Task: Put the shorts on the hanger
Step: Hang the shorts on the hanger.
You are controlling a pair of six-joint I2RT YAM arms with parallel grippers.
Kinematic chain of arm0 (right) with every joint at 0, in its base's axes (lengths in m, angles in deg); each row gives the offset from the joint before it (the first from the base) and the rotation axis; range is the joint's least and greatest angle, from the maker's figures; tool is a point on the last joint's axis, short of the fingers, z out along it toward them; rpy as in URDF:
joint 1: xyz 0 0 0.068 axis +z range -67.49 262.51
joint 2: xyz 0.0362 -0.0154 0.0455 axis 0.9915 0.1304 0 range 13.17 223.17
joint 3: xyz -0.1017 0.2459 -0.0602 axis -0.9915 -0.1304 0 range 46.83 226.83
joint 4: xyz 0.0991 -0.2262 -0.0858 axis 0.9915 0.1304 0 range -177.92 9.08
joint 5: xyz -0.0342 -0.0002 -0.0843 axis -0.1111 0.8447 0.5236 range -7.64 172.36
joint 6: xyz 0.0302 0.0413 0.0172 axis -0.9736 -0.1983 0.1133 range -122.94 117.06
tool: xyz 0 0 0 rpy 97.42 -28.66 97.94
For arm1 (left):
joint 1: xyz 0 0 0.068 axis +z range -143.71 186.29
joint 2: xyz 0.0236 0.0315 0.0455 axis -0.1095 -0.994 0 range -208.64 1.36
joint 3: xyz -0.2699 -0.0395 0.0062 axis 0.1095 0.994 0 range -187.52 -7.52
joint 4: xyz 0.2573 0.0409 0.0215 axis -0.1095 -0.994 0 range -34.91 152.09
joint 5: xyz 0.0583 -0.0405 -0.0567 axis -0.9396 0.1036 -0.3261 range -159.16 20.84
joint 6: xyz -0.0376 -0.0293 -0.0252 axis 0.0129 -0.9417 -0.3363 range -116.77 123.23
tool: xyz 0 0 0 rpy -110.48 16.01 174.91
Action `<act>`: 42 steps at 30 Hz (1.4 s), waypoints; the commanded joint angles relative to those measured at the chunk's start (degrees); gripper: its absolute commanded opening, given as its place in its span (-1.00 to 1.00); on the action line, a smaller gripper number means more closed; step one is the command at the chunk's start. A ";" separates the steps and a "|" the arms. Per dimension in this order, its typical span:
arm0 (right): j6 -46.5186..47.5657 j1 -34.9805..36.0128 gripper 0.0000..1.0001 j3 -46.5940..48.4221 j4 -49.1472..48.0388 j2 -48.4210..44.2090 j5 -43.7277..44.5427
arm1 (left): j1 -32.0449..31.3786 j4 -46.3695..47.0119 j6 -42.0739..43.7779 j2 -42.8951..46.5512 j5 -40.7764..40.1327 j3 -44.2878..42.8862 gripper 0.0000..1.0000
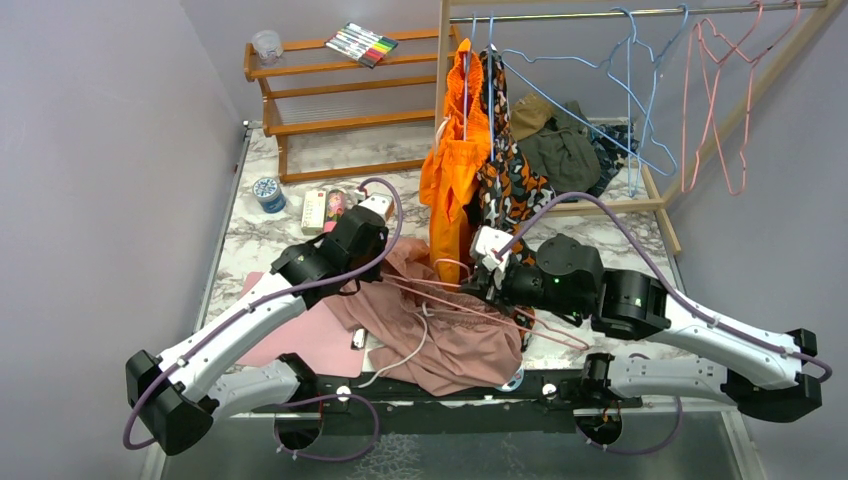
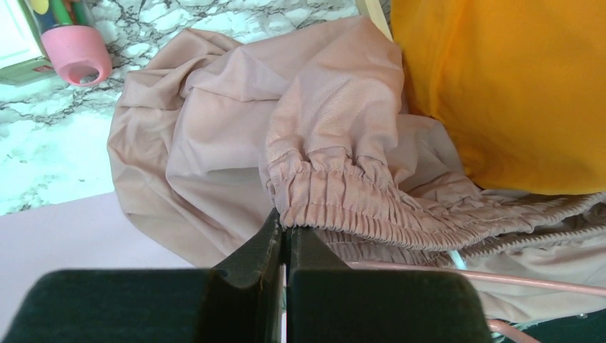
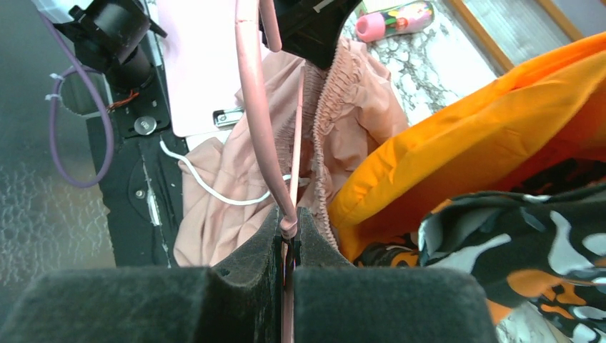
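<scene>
The shorts (image 1: 450, 340) lie heaped at the middle of the worktop's (image 1: 260, 230) near edge, between the two arms, one side spilling onto a pink mat (image 1: 300, 340). The left fingers (image 2: 270, 239) are closed on the gathered waistband, pinching a fold so that the elastic runs off to their right. The right fingers (image 3: 270, 229) are closed on the hanger (image 1: 560, 335) at a twisted joint in its wire, apparently the neck. The rest of the frame lies across the top of the shorts, its long axis slanting toward the near right corner.

In the right wrist view the wire runs straight from the right fingers toward the left fingers, with the waistband just beside it. The two grips face each other, close together. I judge the coming move to turn on that gap: the waistband has to go over or around the wire, and the left arm holds the cloth that must travel.

An orange garment (image 1: 450, 170) hangs just behind the shorts, touching them, and a camouflage one (image 1: 510, 185) hangs beside the right fingers. Both crowd the far side. The white drawstring (image 1: 405, 355) trails toward the near edge and could snag.
</scene>
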 commanded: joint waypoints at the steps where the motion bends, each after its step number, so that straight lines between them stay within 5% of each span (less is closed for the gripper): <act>1: 1.00 0.39 -0.99 1.05 -1.27 -1.84 5.12 | 0.42 -0.85 0.58 -0.24 -1.16 -3.39 -1.00; 12: 0.94 0.38 -0.99 1.56 -1.20 -3.62 -2.48 | 0.51 -1.26 1.37 -1.21 -1.81 -3.77 -1.00; 24: 0.19 0.38 -0.99 -0.90 -1.25 -3.67 2.04 | 0.61 -1.19 0.28 -1.31 -0.19 -4.52 -1.00; 42: 1.57 2.39 -0.98 -5.06 -16.69 0.42 11.34 | 0.60 -4.10 -4.91 0.26 7.15 -8.00 -1.00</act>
